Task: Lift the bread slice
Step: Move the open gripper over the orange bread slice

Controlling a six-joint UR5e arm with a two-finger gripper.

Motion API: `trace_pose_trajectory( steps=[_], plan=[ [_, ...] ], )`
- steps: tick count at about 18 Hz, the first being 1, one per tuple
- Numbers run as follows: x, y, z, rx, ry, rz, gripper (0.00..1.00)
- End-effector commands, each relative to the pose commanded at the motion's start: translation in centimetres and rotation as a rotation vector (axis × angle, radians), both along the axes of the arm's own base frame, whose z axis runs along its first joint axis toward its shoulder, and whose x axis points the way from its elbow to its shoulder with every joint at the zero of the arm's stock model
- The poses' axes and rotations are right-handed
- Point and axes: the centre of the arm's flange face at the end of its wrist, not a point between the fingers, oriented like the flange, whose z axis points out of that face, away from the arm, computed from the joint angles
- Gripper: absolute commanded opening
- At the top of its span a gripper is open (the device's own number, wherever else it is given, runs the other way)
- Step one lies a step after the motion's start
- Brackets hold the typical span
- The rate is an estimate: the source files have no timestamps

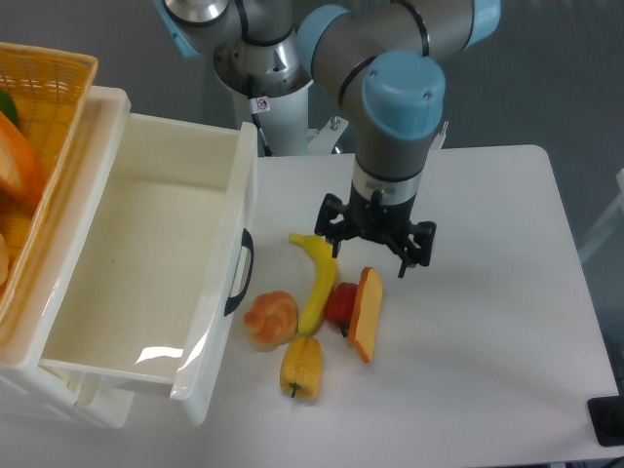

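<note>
The bread slice (367, 314) is an orange-brown slab with a paler face. It stands on its edge on the white table (487, 322), leaning against a red item (341, 302). My gripper (373, 261) hangs high above the table, well above the slice. Its dark fingers are spread apart and hold nothing. The wrist above it hides the table behind.
A yellow banana (317, 278) lies left of the slice. A round orange-peach lump (270, 318) and a yellow bell pepper (301, 367) lie further left and in front. An open white drawer (146, 273) stands at the left, with a yellow basket (39, 107) above it.
</note>
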Motion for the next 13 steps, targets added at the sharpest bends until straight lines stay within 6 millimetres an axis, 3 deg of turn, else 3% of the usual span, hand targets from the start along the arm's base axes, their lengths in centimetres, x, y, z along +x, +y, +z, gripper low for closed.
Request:
trace_pose_trajectory(
  steps=[13],
  plan=[
    [-0.1,-0.2,-1.2,-0.029,0.002,0.012,1.00]
  ],
)
